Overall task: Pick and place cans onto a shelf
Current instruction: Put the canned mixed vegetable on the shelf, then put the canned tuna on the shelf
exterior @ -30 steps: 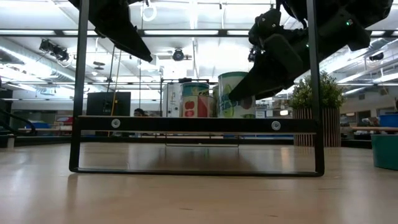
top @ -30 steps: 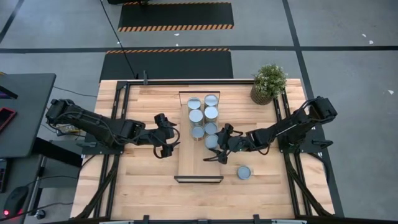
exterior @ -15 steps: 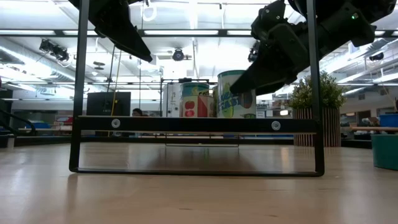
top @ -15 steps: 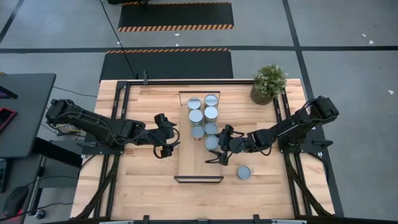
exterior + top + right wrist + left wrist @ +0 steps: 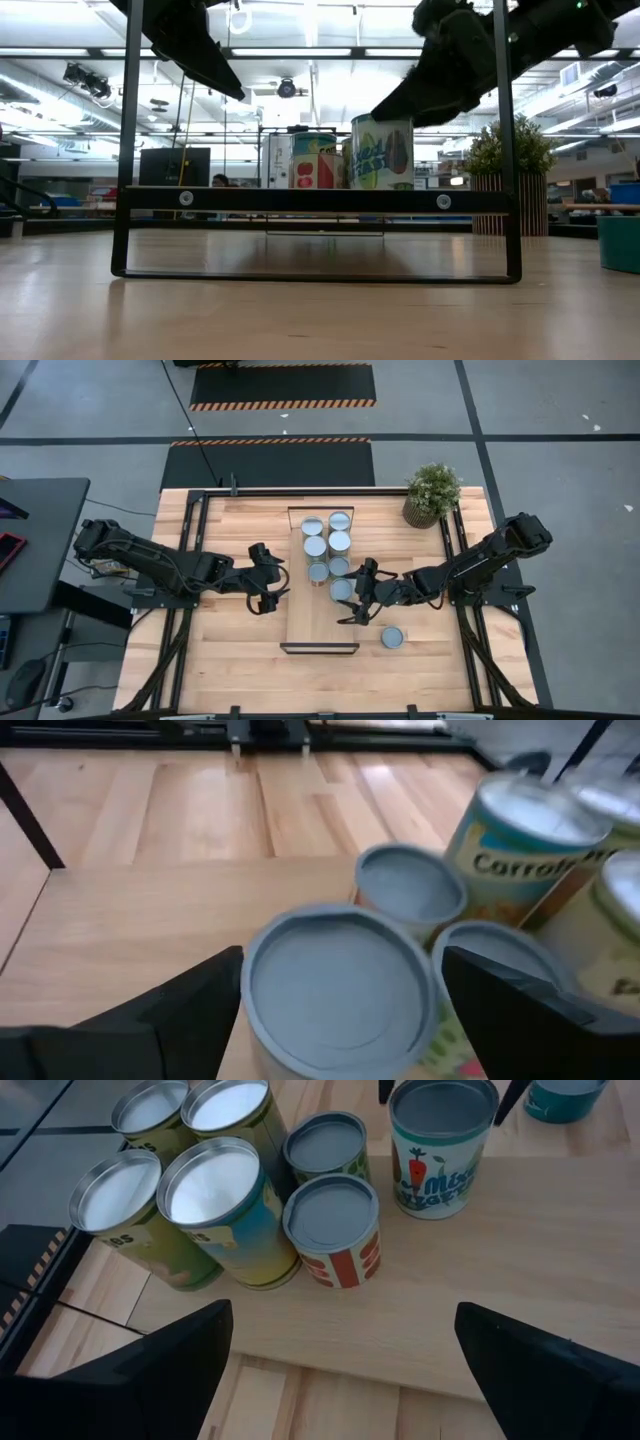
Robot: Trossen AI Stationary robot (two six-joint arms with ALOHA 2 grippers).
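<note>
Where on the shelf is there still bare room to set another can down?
The shelf is bare from its near dark end up to the nearest can, where the right gripper stands. The rest is crowded with seven cans in two rows.

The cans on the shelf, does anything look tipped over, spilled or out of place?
Nothing stands out. The cans stand upright, clustered at one end of the shelf. One can sits off it on the table, upright.

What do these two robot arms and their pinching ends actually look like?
Both are dark, nearly black, jointed arms built of chunky segments. The left gripper and right gripper each end in two flat, tapering black jaws. Loose cables can be made out on them.
</note>
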